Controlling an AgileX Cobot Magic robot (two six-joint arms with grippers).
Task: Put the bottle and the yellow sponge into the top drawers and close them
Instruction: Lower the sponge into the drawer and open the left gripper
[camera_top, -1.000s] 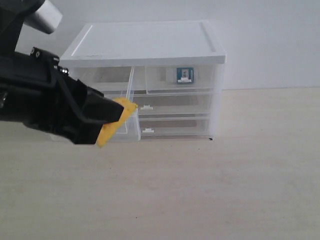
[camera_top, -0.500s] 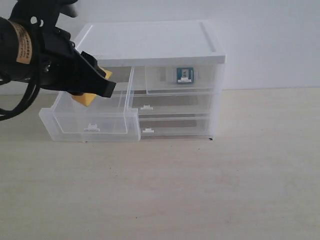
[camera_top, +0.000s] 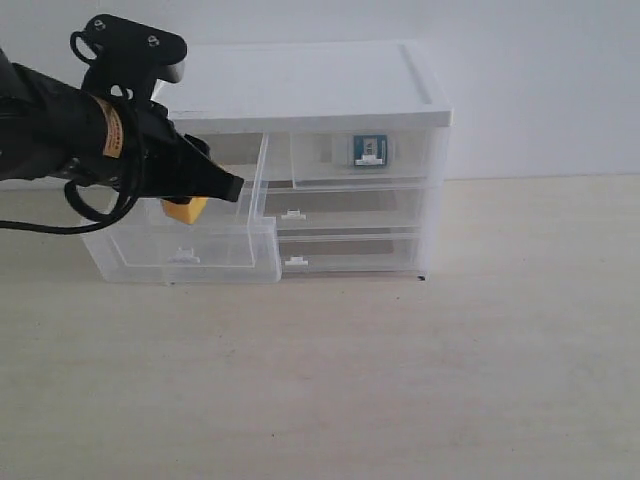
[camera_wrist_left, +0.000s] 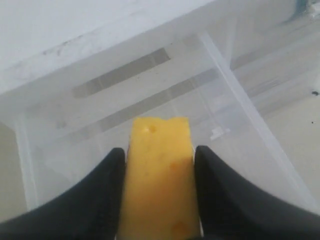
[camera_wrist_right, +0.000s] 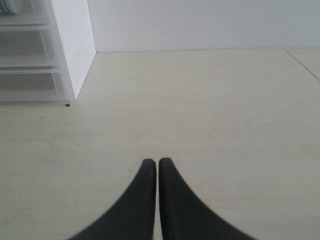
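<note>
Sponge (camera_top: 186, 210): orange-yellow foam, clamped betw. the fingers of my L pincer (camera_wrist_left: 160, 150). One black finger (camera_wrist_left: 100, 195) pressed on each long side, and the free end poked out past the tips.
Sponge pos.: left of scene, over the inside of the top-L drawer (camera_top: 180, 245), low end at abt rim height. I couldn't tell if it touched the drawer floor.
Top-L drawer: clear plastic, pulled well out toward the near side; small white tab (camera_top: 183, 256) on its front wall.
L arm (camera_top: 60, 140): black, came in from the left edge w/ a cable loop hanging under it; it crossed in front of the cabinet's far-left corner.
Bottle (camera_top: 369, 150): inside the top-R drawer (camera_top: 415, 160); teal-blue label showed thru the clear front.
Top-R drawer: pushed in, flush w/ the cabinet front.
Cabinet (camera_top: 300, 85): white top, stood at the far side of the table (camera_top: 420, 380), by the wall.
Lower drawers (camera_top: 350, 207): two, full-width, both shut, stacked under the top pair.
R pincer (camera_wrist_right: 158, 162): my fingers were pressed together w/ nothing betw. them, over bare table, well apart from the cabinet, on its right and nearer side.
</note>
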